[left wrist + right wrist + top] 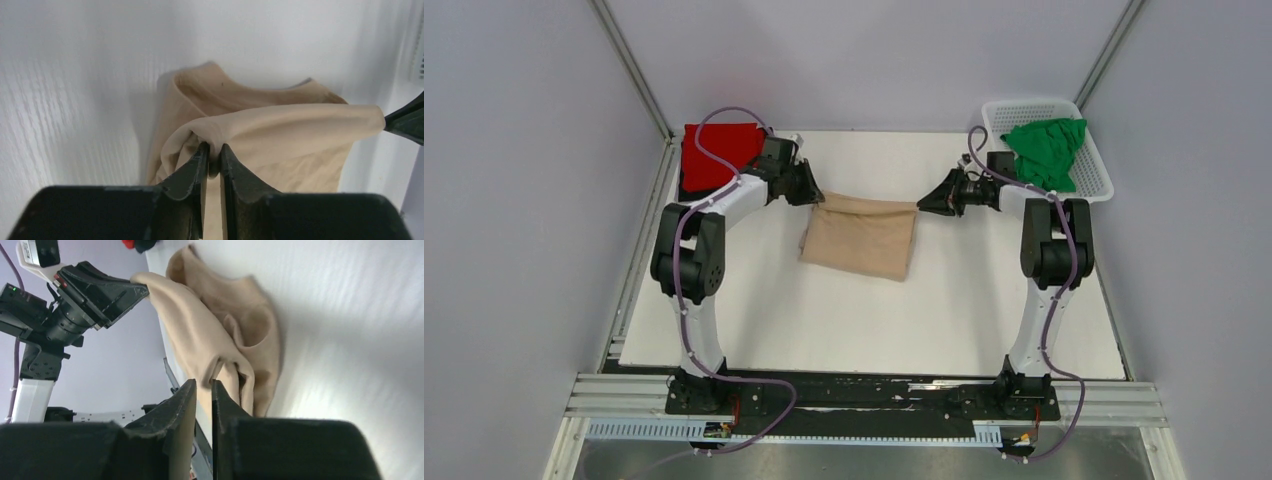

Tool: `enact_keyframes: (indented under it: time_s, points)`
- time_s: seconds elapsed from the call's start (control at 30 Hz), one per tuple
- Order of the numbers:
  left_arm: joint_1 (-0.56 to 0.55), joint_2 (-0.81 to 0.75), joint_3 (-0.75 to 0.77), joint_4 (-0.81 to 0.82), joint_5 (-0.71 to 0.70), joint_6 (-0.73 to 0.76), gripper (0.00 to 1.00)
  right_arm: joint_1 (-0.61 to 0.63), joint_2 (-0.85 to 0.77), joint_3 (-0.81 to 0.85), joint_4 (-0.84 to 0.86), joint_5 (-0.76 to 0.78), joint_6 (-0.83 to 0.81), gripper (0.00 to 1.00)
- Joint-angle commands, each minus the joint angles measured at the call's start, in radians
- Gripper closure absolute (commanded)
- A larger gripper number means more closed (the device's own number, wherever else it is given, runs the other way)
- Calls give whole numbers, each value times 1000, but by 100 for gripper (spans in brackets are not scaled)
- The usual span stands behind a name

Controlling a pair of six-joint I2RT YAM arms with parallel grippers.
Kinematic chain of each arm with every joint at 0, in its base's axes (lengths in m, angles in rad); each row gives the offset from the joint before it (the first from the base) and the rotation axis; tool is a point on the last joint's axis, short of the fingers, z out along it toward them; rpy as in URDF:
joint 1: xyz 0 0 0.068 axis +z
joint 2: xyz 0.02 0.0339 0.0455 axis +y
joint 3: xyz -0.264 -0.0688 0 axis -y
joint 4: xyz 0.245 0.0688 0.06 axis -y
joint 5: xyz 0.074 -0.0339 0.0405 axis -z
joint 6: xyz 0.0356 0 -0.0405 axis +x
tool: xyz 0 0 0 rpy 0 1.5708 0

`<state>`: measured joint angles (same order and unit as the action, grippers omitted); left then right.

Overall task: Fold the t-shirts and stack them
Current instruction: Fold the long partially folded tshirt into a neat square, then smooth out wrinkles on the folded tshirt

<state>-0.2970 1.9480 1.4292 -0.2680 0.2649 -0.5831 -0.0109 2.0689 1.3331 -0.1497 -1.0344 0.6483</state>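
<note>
A beige t-shirt point(861, 236) lies partly folded in the middle of the white table. My left gripper point(817, 197) is shut on its far left corner, and my right gripper point(921, 205) is shut on its far right corner. The far edge is lifted and stretched taut between them. In the left wrist view the beige t-shirt point(260, 130) bunches between the fingers of the left gripper point(213, 148). In the right wrist view the beige t-shirt point(210, 340) enters the right gripper point(203, 385). A folded red t-shirt point(716, 152) lies at the far left. A crumpled green t-shirt point(1047, 150) fills the basket.
A white mesh basket point(1100, 176) stands at the far right corner. The red t-shirt sits at the table's far left edge beside the left arm. Grey walls enclose the table point(864, 330) on three sides.
</note>
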Motion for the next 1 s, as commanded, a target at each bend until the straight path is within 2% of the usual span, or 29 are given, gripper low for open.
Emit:
enact_keyframes:
  time_s: [0.0, 0.03, 0.07, 0.1, 0.17, 0.27, 0.3, 0.33, 0.53, 0.67, 0.8, 0.97]
  points:
    - [39, 68, 126, 64, 21, 1, 67, -35, 88, 153, 21, 57, -23, 71]
    - [41, 96, 147, 78, 32, 0, 42, -41, 110, 190, 11, 74, -21, 58]
    - [42, 109, 198, 81, 52, -7, 30, -45, 127, 223, -7, 99, -15, 47]
    - [46, 134, 224, 79, 71, -10, 10, -48, 140, 253, -27, 116, -15, 41]
    - [50, 160, 294, 70, 128, -19, 1, -48, 133, 264, -49, 130, -20, 31]
    - [50, 150, 315, 59, 186, -24, 0, -43, 55, 187, -52, 156, -47, 13]
    - [50, 125, 299, 62, 191, -23, 0, -41, 25, 151, -53, 162, -58, 3]
    - [50, 107, 255, 69, 201, -26, 0, -39, -6, 117, -54, 164, -67, 0]
    - [10, -161, -51, 122, 235, -8, 0, 41, -217, -78, -62, 179, -126, 0]
    - [-59, -223, -137, 97, 231, 40, 0, 117, -275, -123, -54, 194, -125, 0]
    - [-75, -152, -95, 63, 191, 53, 0, 170, -221, -63, -44, 188, -105, 0]
    - [-75, -27, 59, -2, 117, 108, 0, 180, -93, 60, -14, 188, -77, 0]
